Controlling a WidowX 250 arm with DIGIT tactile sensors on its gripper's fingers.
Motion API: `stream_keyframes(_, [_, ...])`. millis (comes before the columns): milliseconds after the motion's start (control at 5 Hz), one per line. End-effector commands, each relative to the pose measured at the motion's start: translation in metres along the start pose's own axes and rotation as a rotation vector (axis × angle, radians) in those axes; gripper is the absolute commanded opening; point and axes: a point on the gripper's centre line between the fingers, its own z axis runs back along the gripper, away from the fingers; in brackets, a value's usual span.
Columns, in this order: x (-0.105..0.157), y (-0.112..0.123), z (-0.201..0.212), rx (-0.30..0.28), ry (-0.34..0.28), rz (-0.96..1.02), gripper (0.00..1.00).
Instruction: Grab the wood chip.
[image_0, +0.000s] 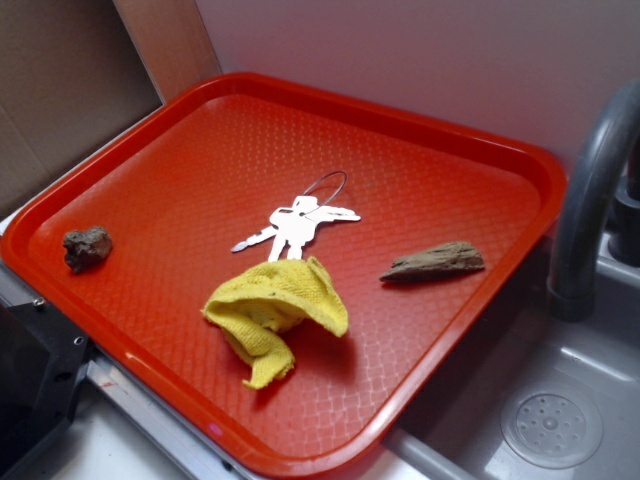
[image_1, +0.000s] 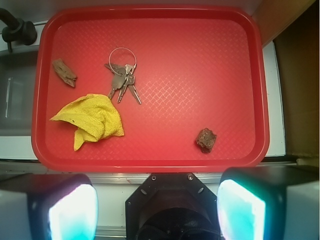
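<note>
Red tray on a pale counter beside a grey sink, seen from above in the wrist view. Nearest, along the bottom edge of that view: gripper spread wide, two pale glowing fingers far apart with nothing between them, hanging clear of the tray's near rim. Farther in, toward the lower right of the tray: small lumpy rock. At left centre: crumpled yellow cloth. Just beyond it: bunch of keys on a wire ring. Farthest left and up: wood chip, flat on the tray, close to its left rim, apart from keys and cloth alike. Judging by all this, barely begun: no approach over the chip, no descent, no grasp; whole reach, lowering and closing left to do. Hard to make out: fingertips cut off by the frame's bottom edge, arm absent from the exterior view, underside of the chip and whatever lies beneath the cloth hidden.
</note>
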Motion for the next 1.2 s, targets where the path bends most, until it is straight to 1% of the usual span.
stream_keyframes(0, [0.000,0.000,0.000,0.000,0.000,0.000,1.00])
stream_keyframes(200, [0.033,-0.022,-0.027,0.055,-0.097,0.039,1.00])
stream_keyframes(400, [0.060,-0.044,-0.061,0.053,-0.246,-0.115,1.00])
stream_keyframes(600, [0.078,-0.077,-0.102,-0.054,-0.318,-0.218,1.00])
stream_keyframes(800, [0.079,-0.113,-0.150,-0.019,-0.311,-0.296,1.00])
stream_keyframes(1000, [0.072,-0.119,-0.154,-0.057,-0.251,-0.353,1.00])
